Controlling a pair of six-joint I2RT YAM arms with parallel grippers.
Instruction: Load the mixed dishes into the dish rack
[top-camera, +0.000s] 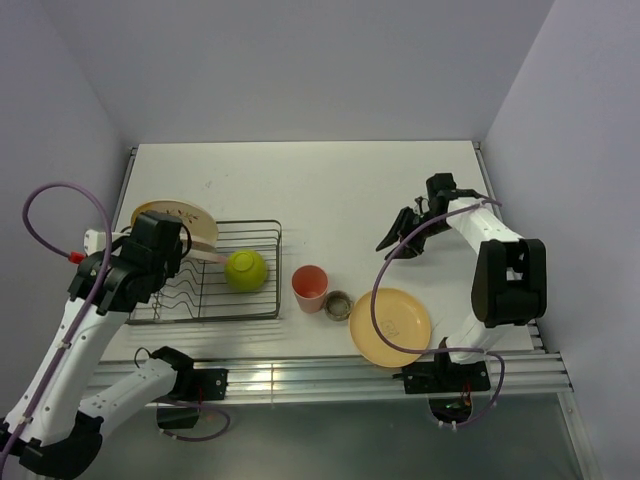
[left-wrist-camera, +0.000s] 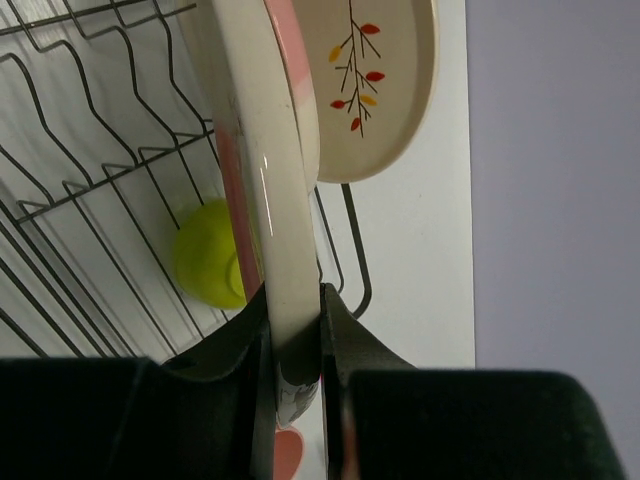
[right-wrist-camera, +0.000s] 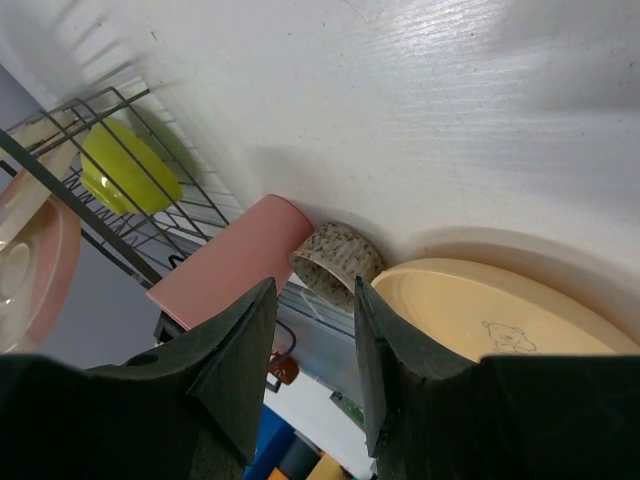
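My left gripper is shut on the rim of a cream-and-pink plate, held on edge over the left part of the dish rack. In the left wrist view the plate stands edge-on between the fingers of that gripper. A cream plate with a sprig drawing leans at the rack's left end. A yellow-green bowl lies in the rack. A pink cup, a tiny grey-brown cup and a yellow-orange plate sit on the table. My right gripper is open and empty above the table. No all-pink plate is in view.
The rack's wavy divider wires lie to the left of the held plate in the left wrist view. The right wrist view shows the pink cup, the tiny cup and the yellow-orange plate near the table's front edge. Grey walls enclose the table.
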